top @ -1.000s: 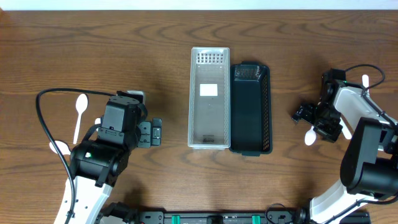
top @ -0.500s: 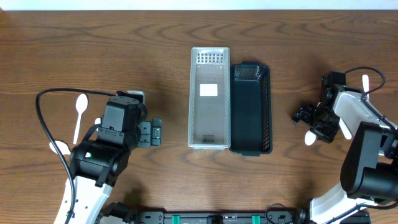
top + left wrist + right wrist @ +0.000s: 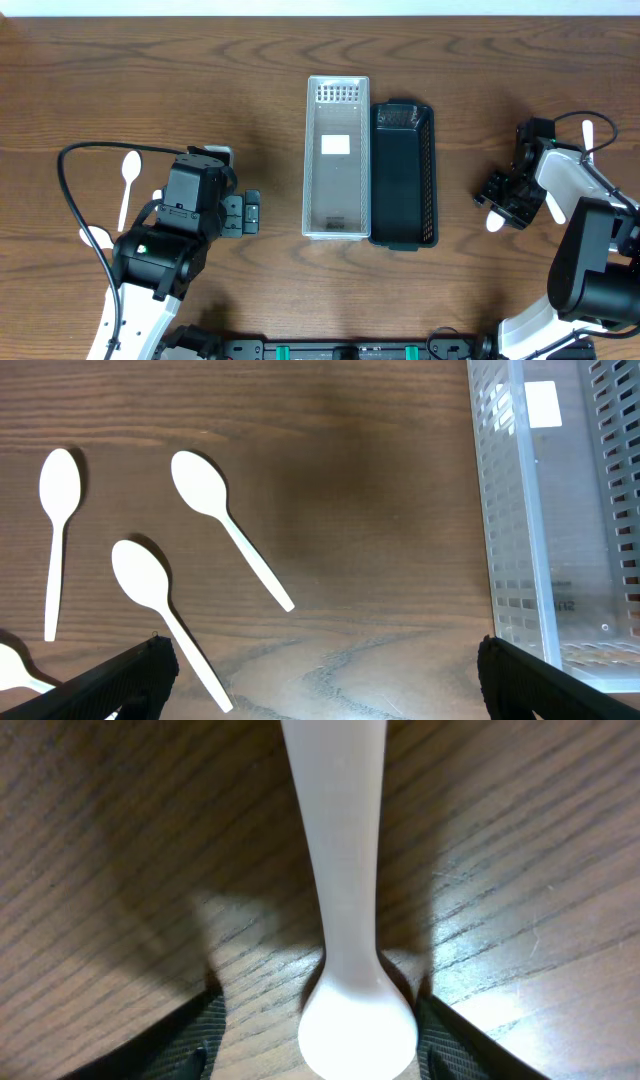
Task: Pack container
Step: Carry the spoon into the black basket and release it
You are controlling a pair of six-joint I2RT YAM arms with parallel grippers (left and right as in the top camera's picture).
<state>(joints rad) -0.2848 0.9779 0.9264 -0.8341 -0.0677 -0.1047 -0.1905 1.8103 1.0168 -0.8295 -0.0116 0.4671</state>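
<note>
The right gripper, jaws part-open astride a white spoon, should pinch its neck squarely before lifting; the left gripper hangs wide open.

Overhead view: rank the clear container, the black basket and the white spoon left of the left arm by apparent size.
1 and 2. The clear container and the black basket look nearly alike. The container seems slightly longer, but it is too close to rank firmly.
3. The spoon is by far the smallest.
</note>
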